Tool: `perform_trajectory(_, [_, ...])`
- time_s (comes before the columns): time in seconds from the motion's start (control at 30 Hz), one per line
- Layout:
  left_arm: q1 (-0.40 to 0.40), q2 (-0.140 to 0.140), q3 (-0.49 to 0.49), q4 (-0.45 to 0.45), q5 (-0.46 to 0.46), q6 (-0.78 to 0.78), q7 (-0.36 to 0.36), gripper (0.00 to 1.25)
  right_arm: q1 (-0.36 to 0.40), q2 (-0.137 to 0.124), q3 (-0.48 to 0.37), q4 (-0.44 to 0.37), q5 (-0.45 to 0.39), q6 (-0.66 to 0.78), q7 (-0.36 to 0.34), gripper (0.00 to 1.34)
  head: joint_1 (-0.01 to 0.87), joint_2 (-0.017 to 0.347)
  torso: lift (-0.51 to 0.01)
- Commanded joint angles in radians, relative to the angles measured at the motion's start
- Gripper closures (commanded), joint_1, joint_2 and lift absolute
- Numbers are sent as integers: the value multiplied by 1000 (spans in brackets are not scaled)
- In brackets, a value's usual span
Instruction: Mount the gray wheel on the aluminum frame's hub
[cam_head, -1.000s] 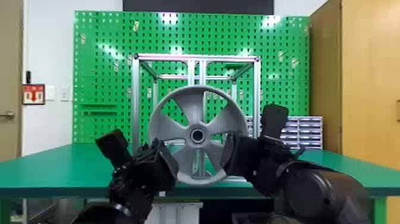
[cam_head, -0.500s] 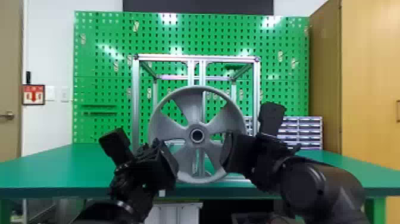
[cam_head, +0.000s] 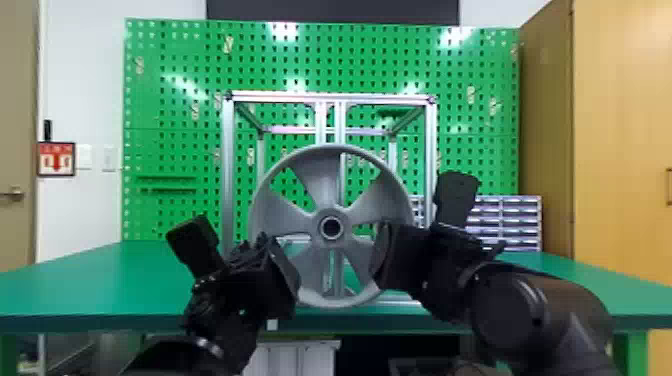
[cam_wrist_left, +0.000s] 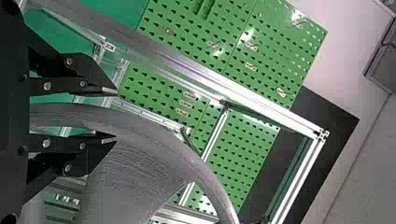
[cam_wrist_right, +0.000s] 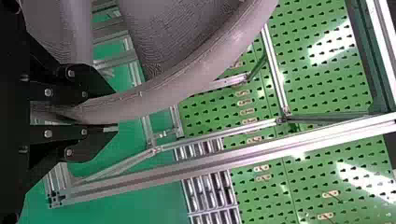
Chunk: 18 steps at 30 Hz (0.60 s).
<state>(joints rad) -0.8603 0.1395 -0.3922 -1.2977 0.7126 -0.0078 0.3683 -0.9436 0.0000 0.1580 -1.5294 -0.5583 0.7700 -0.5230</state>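
Left tool (cam_head: 287, 272) at lower left rim of gray wheel (cam_head: 325, 185): fingers parted moderately around rim, gap visible along one finger, firm hold not evident. Right tool (cam_head: 382, 255) at opposite side, closed onto rim, with rim filling narrow space between fingers. Wheel upright between both tools, in front of aluminum frame (cam_head: 227, 165); whether touching it, cannot tell. Frame upright on green surface (cam_head: 90, 280). Behind, green pegboard (cam_head: 175, 100); small drawers (cam_head: 505, 220) to right, near wooden cabinet (cam_head: 620, 125).
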Motion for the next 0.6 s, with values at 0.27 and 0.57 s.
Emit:
perform_trajectory(0.27, [3,0,0,-2,-2,-1,0,871,2,1,0,-2,-2,0,0,1085,-5,6,-499])
perform_trajectory(0.57, [4,0,0,-3,-4,-4,-6,777,6,1,-2,-2,-2,-6,0,829,-5,6,-499])
